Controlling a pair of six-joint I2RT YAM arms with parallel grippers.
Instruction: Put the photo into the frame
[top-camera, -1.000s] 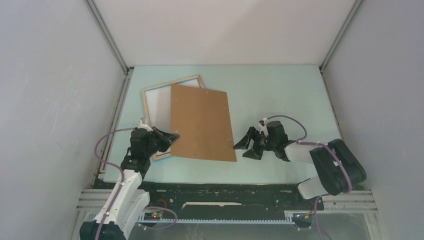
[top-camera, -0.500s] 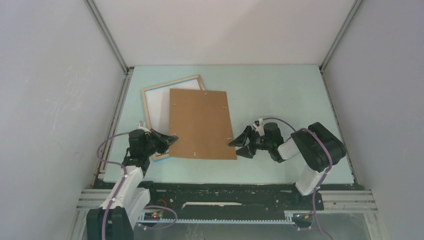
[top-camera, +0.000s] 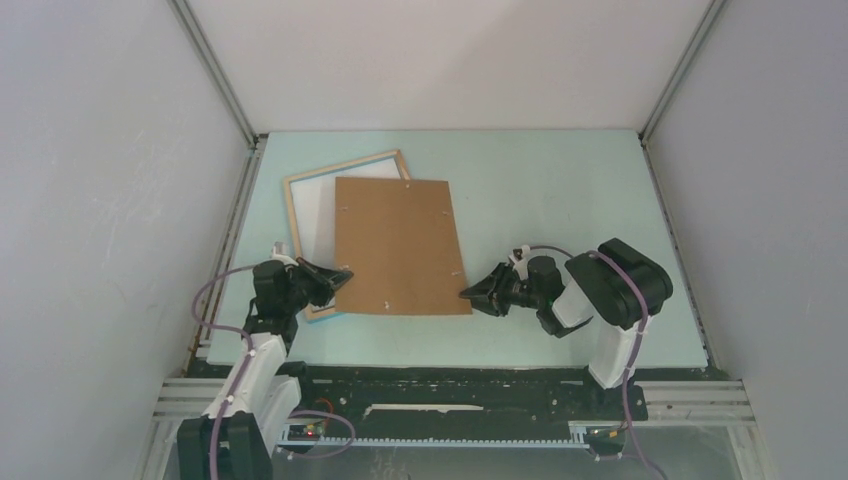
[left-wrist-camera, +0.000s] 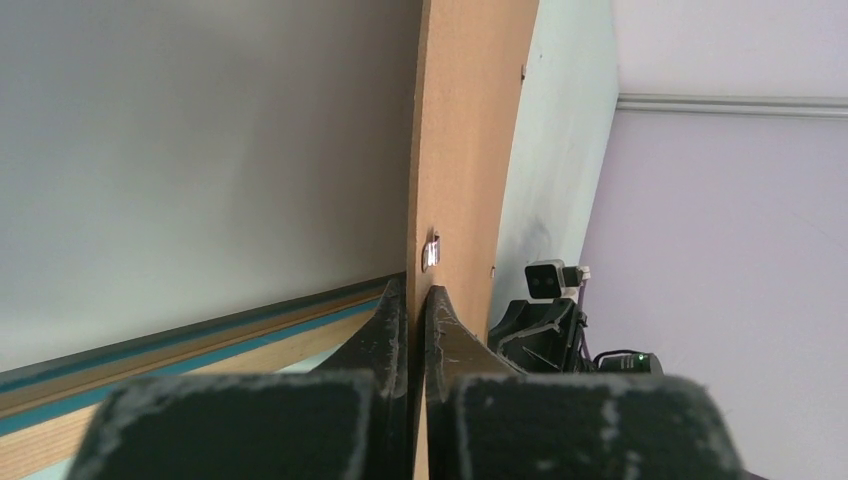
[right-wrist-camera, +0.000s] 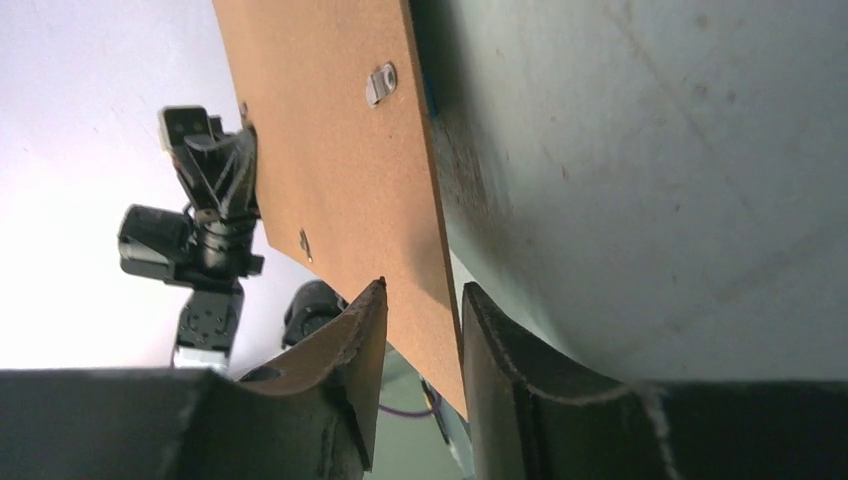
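The frame (top-camera: 340, 167) lies at the back left with its light wood side up; its teal edge (left-wrist-camera: 200, 345) shows in the left wrist view. A white surface (top-camera: 312, 215) fills its opening; I cannot tell whether this is the photo. A brown backing board (top-camera: 400, 245) lies over the frame's right part. My left gripper (top-camera: 340, 277) is shut on the board's (left-wrist-camera: 470, 120) near left corner, pinching it (left-wrist-camera: 417, 310). My right gripper (top-camera: 470, 293) straddles the near right corner, jaws (right-wrist-camera: 425, 300) on either side of the board (right-wrist-camera: 330, 130) with gaps showing.
The pale green table (top-camera: 560, 200) is walled by grey panels on three sides, with metal rails along its edges. A black strip runs along the near edge by the arm bases. The left arm (right-wrist-camera: 205, 200) shows in the right wrist view.
My right gripper has moved left up to the board's near right corner and its jaws have narrowed around the edge. The board has shifted slightly left. The left gripper keeps its hold.
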